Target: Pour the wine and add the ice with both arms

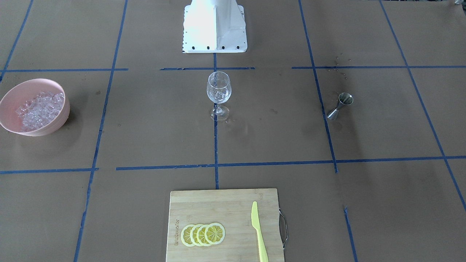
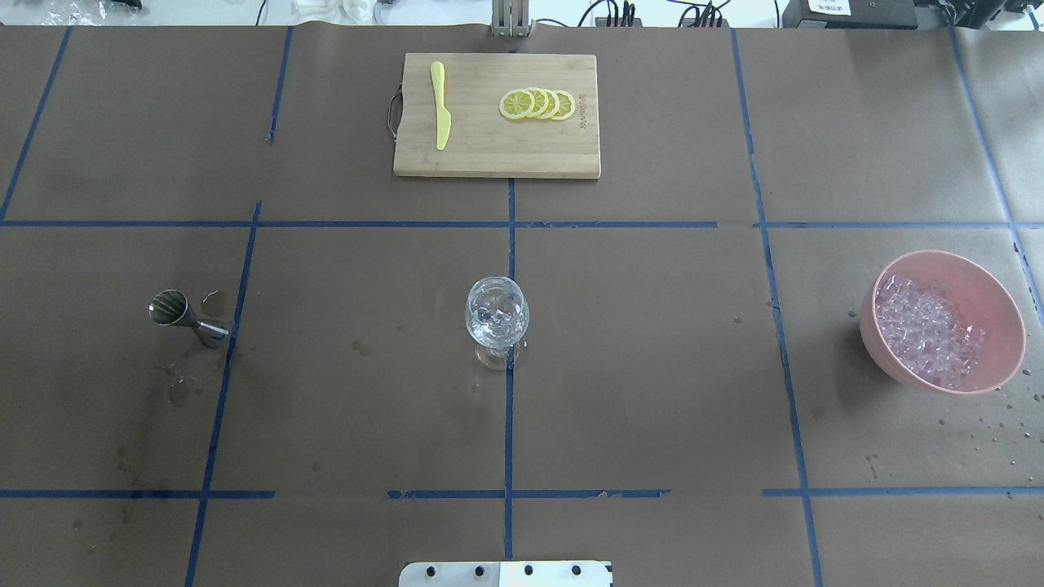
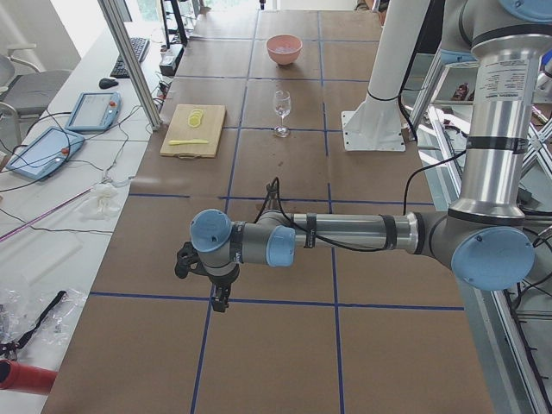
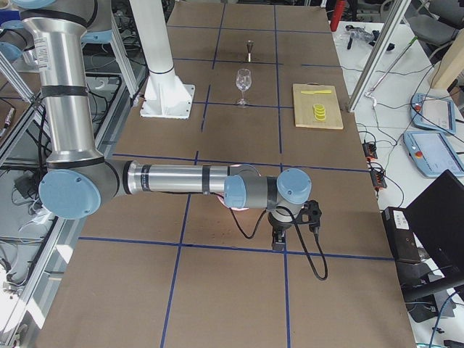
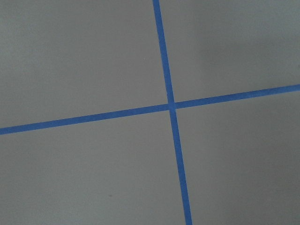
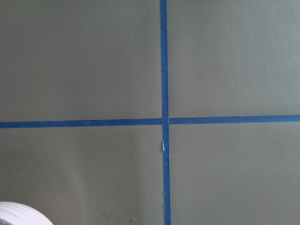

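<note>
Find ice point(image 2: 926, 330) heaped in pink bowl point(image 2: 1005, 303), well apart from glass point(image 2: 496, 314) on worktop point(image 2: 652, 367). Cannot tell spread or pressed for left gripper point(image 3: 220, 302), right gripper point(image 4: 278, 241). Better to pinch one cube, release low over glass.

Matt brown paper table cover point(image 2: 652, 367), glossy clear wine glass point(image 2: 497, 314), shiny metal jigger point(image 2: 186, 316), bare wood cutting board point(image 2: 489, 147), matt pink bowl point(image 2: 991, 297), glassy ice point(image 2: 926, 330).

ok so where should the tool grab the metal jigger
Grip the jigger at its narrow waist, between the wide upper cup and the smaller base cone. It stands upright on the robot's left half of the table, so come in level from the side and close across the waist.
</note>
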### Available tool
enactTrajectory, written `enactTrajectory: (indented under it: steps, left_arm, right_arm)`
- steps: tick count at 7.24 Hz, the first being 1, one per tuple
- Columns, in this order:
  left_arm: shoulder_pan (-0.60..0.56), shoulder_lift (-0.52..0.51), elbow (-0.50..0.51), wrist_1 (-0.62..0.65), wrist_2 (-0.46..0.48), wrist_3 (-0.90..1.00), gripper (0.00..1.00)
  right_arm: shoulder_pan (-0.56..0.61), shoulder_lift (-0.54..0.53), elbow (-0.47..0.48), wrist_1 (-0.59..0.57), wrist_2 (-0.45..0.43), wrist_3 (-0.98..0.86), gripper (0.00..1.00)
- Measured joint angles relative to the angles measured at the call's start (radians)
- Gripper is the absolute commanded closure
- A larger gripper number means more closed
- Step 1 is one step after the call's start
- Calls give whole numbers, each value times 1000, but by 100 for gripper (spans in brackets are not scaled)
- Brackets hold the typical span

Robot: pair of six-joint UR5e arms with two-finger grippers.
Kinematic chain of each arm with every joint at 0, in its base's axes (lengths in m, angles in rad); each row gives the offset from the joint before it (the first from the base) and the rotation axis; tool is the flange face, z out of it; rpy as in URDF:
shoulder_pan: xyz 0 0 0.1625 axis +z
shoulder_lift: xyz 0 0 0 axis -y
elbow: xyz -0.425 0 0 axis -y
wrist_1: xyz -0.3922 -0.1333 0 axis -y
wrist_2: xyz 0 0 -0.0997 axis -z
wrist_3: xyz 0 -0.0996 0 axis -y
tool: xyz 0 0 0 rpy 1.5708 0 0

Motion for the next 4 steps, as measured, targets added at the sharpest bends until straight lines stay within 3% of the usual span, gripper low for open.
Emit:
enactTrajectory:
  steps: [4]
  left_arm:
    - [1,-1,1,-2,-5,-133,0]
  right_arm:
    - [0,-2,-1,7,-1,7,0]
